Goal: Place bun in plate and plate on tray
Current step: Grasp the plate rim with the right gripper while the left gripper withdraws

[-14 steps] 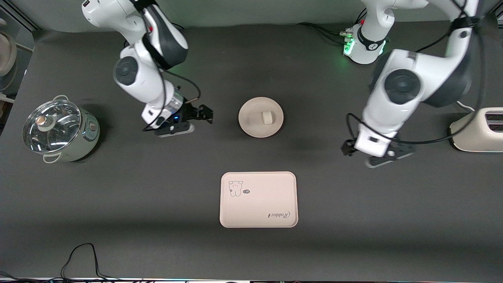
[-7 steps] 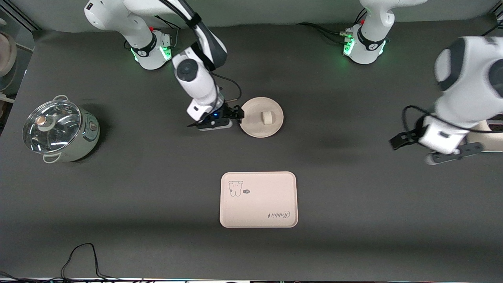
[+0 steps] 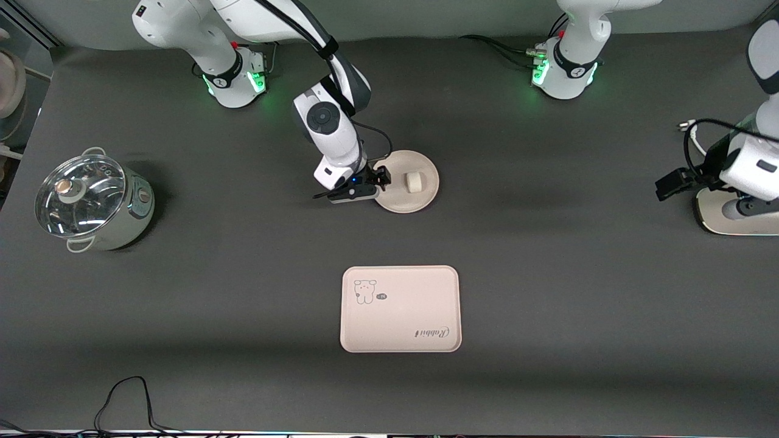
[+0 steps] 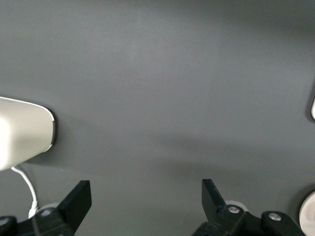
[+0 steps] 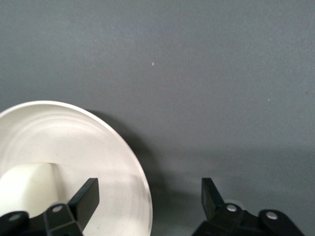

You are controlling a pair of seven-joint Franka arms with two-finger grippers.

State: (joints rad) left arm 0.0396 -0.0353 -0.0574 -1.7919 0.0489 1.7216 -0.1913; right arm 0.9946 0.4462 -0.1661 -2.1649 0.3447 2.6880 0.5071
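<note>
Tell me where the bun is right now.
The bun lies in the plate at mid-table, farther from the front camera than the tray; the right claw, open, straddles the plate's rim.

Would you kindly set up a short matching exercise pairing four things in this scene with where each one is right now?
Things:
1. bun
2. right gripper
3. tray
4. left gripper

Places:
A. over the table by the toaster, fingers open
B. on the plate
C. at the plate's rim toward the right arm's end, fingers open
D. bare on the table, nearer the front camera than the plate

Pairs: 1-B, 2-C, 3-D, 4-A
</note>
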